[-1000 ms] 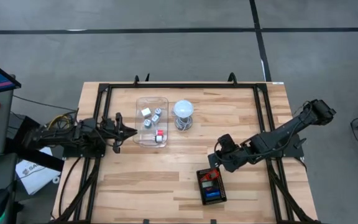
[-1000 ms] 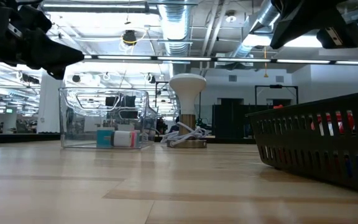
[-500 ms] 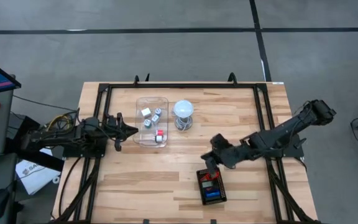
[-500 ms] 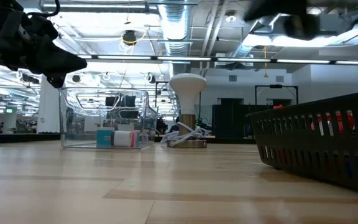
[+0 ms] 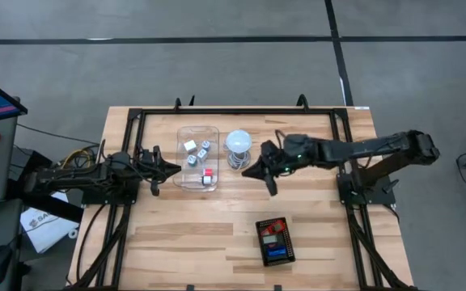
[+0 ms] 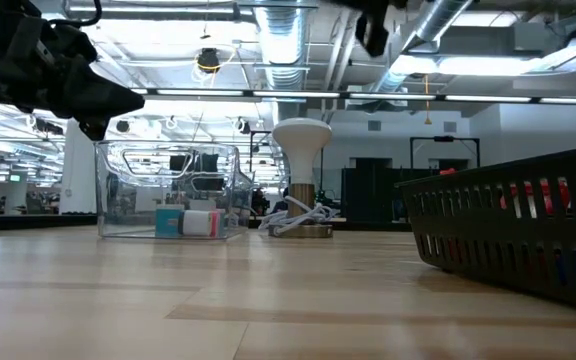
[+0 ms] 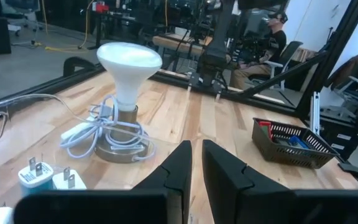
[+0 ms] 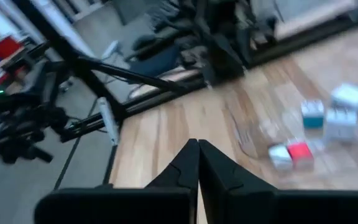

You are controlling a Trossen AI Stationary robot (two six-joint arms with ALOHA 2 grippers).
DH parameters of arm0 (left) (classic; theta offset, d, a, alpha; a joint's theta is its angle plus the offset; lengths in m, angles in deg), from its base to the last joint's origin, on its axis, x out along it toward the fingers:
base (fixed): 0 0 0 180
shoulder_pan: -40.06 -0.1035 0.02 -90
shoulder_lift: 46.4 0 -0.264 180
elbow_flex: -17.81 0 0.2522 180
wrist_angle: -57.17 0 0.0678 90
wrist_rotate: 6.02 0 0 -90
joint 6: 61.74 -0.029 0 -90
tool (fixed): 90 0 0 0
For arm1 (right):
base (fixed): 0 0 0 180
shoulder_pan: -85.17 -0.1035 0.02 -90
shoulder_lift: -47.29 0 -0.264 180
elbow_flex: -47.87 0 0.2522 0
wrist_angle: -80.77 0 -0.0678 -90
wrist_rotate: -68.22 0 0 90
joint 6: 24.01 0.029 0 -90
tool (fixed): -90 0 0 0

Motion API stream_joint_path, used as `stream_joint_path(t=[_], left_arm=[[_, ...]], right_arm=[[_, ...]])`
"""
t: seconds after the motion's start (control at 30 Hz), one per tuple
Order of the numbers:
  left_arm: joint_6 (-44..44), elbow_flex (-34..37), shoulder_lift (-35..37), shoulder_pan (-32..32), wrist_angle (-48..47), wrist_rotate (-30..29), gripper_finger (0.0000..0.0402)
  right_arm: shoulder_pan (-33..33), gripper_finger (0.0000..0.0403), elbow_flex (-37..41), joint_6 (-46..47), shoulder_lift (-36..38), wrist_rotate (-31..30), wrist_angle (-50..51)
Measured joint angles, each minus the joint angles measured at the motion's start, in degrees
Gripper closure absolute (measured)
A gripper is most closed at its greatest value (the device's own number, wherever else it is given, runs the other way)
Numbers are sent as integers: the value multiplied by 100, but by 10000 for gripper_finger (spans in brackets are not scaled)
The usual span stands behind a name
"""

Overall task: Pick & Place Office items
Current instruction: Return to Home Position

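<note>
The office items show in two places. White, blue and red little blocks [image 5: 204, 146] lie in the clear plastic box [image 5: 181, 158]. Red and blue pieces [image 5: 274, 239] lie in the black tray [image 5: 259, 242] near the front edge. My left gripper [image 5: 173, 168] is shut and empty, level, just left of the clear box. My right gripper [image 5: 249, 173] is shut and empty, raised above the table beside the white lamp [image 5: 239, 142], pointing toward the clear box. The right wrist view shows its shut fingers [image 8: 197, 163] and, beyond them, the blocks [image 8: 299, 152].
The white bulb lamp [image 7: 129, 62] stands on a round base with a coiled white cord, between the clear box and my right gripper. A black frame [image 5: 241, 112] runs round the table. Bare wood lies in the table's near left part [image 5: 184, 242].
My right gripper has left the black tray, rising and swinging toward the far edge and the table's left until it hangs beside the lamp. Its wrist has rolled and tipped up toward level. It has stayed shut. My left gripper has only rolled slightly in place.
</note>
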Motion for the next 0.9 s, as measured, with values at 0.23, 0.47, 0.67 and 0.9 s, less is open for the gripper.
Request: stream_joint_path(t=[0.23,0.47,0.67,0.9], left_arm=[[0,-3,2,0,17,0,367],[0,-7,2,0,26,-1,367],[0,-13,2,0,39,-2,367],[0,-14,2,0,59,-2,367]], right_arm=[[-245,403,473,-903,1273,-247,55],[-685,403,2591,-1065,3347,-1075,-855],[-519,403,4322,-1262,4773,-1346,-1607],[-335,403,5375,-2097,5710,-1374,-1967]])
